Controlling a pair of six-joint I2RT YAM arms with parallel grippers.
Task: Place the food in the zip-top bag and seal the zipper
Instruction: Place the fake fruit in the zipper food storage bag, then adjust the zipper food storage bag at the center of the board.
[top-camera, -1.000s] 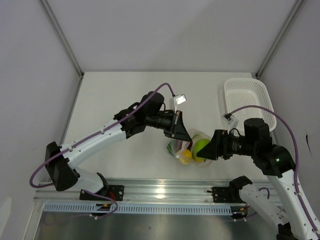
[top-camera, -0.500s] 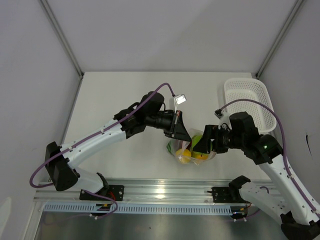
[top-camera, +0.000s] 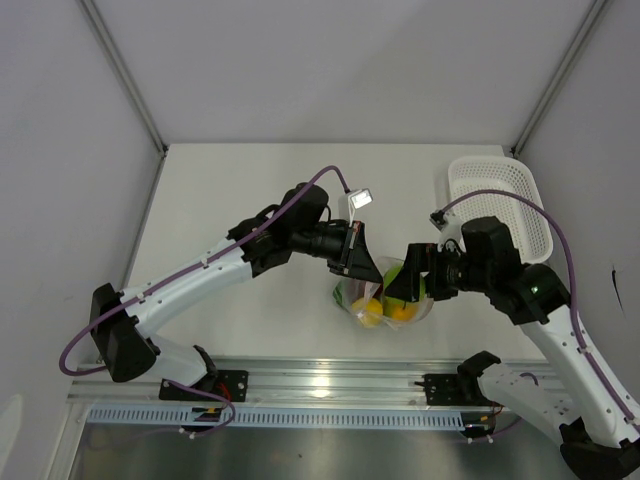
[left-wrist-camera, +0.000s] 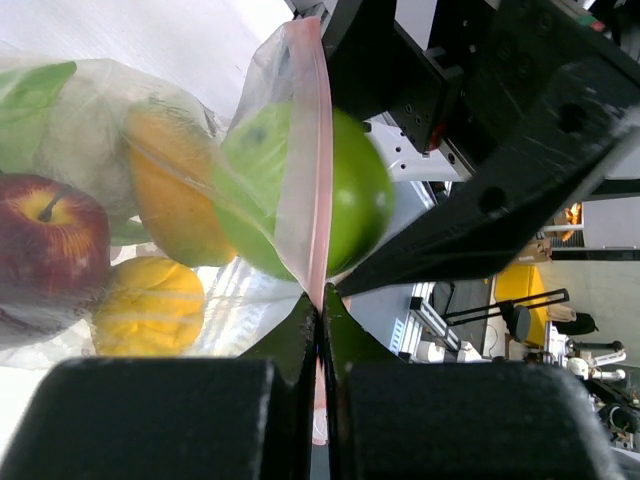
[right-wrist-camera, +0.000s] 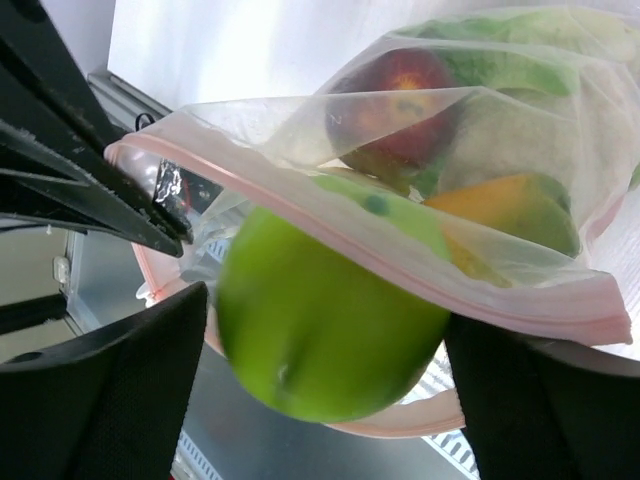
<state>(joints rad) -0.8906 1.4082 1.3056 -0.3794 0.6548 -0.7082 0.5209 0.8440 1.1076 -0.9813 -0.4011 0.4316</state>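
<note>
The zip-top bag (top-camera: 372, 300) hangs off the table, with my left gripper (left-wrist-camera: 320, 312) shut on its pink zipper (left-wrist-camera: 316, 190) at one end. Through the clear plastic show a red apple (left-wrist-camera: 45, 235), an orange fruit (left-wrist-camera: 175, 190), a yellow fruit (left-wrist-camera: 150, 305) and the leafy cabbage (left-wrist-camera: 50, 105). A green apple (right-wrist-camera: 320, 330) sits half inside the bag's mouth, blurred. My right gripper (right-wrist-camera: 325, 345) stands open around it, with a slim gap at the left finger (right-wrist-camera: 120, 400). The zipper (right-wrist-camera: 400, 265) crosses over the apple, its mouth wide apart.
A white mesh basket (top-camera: 500, 195) stands at the back right of the table. The metal rail (top-camera: 320, 385) at the table's near edge lies just below the bag. The two grippers (top-camera: 365, 268) (top-camera: 398, 290) face each other closely across the bag.
My right gripper has carried the green apple left into the bag's mouth, and its jaws have widened off the apple. The left gripper has stayed still, holding the zipper.
</note>
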